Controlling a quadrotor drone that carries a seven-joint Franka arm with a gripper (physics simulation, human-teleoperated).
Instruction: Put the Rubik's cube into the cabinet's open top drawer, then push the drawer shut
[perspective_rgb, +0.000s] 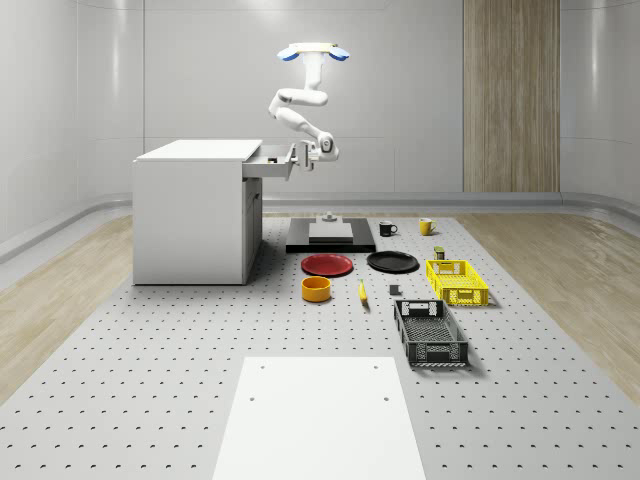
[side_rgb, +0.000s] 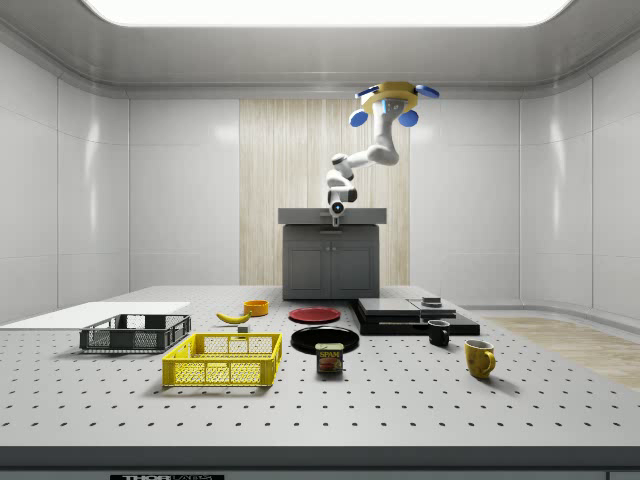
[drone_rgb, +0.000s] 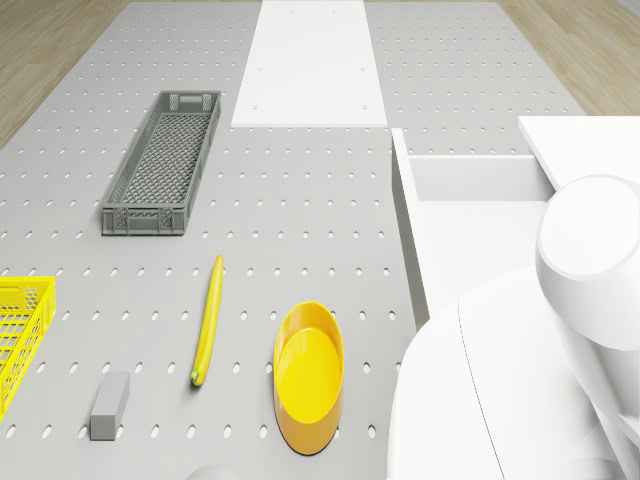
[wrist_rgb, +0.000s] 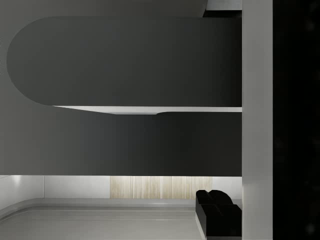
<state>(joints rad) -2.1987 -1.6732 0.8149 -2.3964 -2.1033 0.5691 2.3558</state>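
The drone (perspective_rgb: 313, 52) hovers above and just to the whole-scene view's right of the white cabinet (perspective_rgb: 190, 220). The cabinet's top drawer (perspective_rgb: 268, 160) is pulled out. My arm bends down from the drone, and the gripper (perspective_rgb: 297, 156) is at the drawer's front panel. In the side view the drone (side_rgb: 393, 100) hangs above the cabinet (side_rgb: 330, 265), with the gripper (side_rgb: 337, 210) at the level of the cabinet's top. In the drone view the open drawer (drone_rgb: 405, 220) has a pale inside, partly hidden by my arm. Dark surfaces sit close to the wrist camera.
On the floor beside the cabinet lie a red plate (perspective_rgb: 327, 264), a black plate (perspective_rgb: 392, 262), an orange bowl (perspective_rgb: 316, 289), a banana (perspective_rgb: 362, 291), a yellow crate (perspective_rgb: 456, 282) and a grey crate (perspective_rgb: 430, 333). A black platform (perspective_rgb: 330, 243) and two mugs stand behind them.
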